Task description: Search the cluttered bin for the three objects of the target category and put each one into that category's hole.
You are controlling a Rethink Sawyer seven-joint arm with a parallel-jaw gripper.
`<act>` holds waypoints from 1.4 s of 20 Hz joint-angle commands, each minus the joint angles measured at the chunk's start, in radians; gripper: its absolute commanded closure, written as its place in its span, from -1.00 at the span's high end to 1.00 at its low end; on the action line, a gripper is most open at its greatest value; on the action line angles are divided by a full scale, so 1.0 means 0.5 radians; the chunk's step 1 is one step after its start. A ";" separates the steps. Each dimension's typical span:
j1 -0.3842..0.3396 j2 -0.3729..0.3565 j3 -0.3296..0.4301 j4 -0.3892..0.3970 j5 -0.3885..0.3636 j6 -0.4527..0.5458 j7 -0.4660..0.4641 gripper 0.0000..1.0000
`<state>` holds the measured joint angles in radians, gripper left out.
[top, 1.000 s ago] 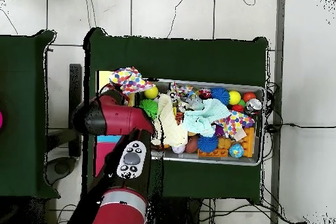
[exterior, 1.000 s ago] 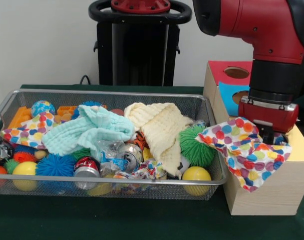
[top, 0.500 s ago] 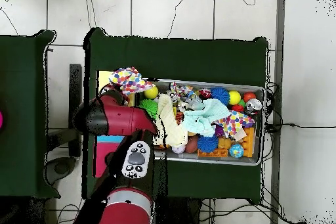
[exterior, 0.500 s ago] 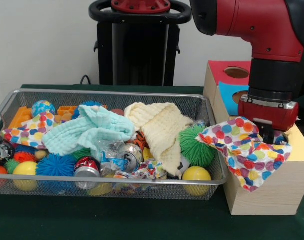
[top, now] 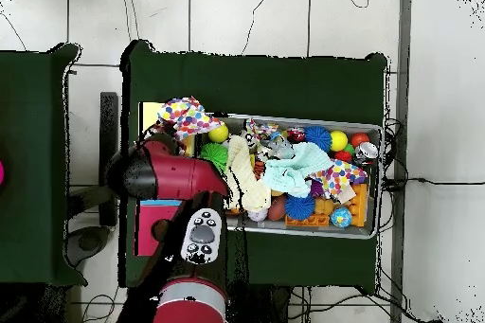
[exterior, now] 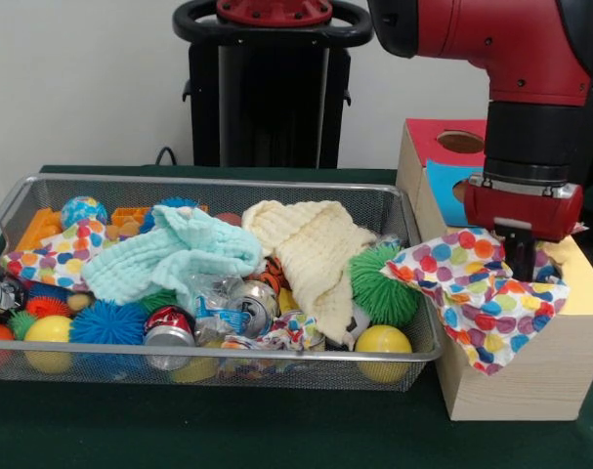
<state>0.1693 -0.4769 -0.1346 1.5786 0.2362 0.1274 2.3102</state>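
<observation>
I see my gripper (exterior: pixel 520 256) above the wooden box (exterior: pixel 530 371), its black tip down on the polka-dot cloth (exterior: pixel 472 288); it is set fully closed, but I cannot tell whether it has hold. The cloth drapes over the box's front edge and its corner beside the wire bin (exterior: pixel 208 363). Farther back on the box, the red (exterior: pixel 461 142) and blue (exterior: pixel 468 189) holes lie clear

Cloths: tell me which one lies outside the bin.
The polka-dot cloth draped over the wooden box, under the hand; the other cloths lie in the bin.
</observation>
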 commanded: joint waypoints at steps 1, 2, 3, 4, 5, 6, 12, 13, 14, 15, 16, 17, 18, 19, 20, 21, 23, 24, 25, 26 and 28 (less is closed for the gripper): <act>-0.088 0.047 0.203 0.600 -0.230 0.298 -0.003 -1.00; -0.092 0.015 0.205 0.615 -0.236 0.319 -0.012 -1.00; -0.095 -0.017 0.208 0.630 -0.242 0.341 -0.021 -1.00; -0.089 -0.046 0.205 0.643 -0.242 0.354 -0.017 -1.00; -0.107 -0.091 0.220 0.673 -0.248 0.361 -0.026 -1.00; -0.099 -0.123 0.218 0.686 -0.248 0.381 -0.023 -1.00; -0.064 -0.233 0.177 0.684 -0.248 0.555 -0.024 -1.00; -0.070 -0.252 0.178 0.688 -0.249 0.585 -0.030 -1.00; -0.067 -0.258 0.180 0.681 -0.247 0.609 -0.029 -1.00; -0.065 -0.264 0.181 0.673 -0.245 0.633 -0.028 -1.00; -0.063 -0.270 0.183 0.666 -0.243 0.656 -0.026 -1.00; -0.073 -0.287 0.191 0.670 -0.244 0.674 -0.031 -1.00; -0.072 -0.283 0.202 0.690 -0.246 0.654 -0.021 -1.00; -0.080 -0.292 0.211 0.696 -0.248 0.660 -0.022 -1.00; -0.082 -0.302 0.213 0.702 -0.249 0.666 -0.022 -1.00; -0.094 -0.315 0.220 0.707 -0.248 0.673 -0.026 -1.00; -0.095 -0.328 0.208 0.701 -0.251 0.680 -0.024 -1.00; -0.080 -0.338 0.179 0.685 -0.262 0.685 -0.021 -1.00; -0.065 -0.347 0.149 0.668 -0.274 0.690 -0.017 -1.00; -0.046 -0.372 0.112 0.653 -0.290 0.707 -0.013 -1.00; -0.025 -0.417 0.047 0.615 -0.327 0.739 -0.015 -1.00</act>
<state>0.1532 -0.6720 -0.1094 1.7804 0.1513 0.3033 2.3102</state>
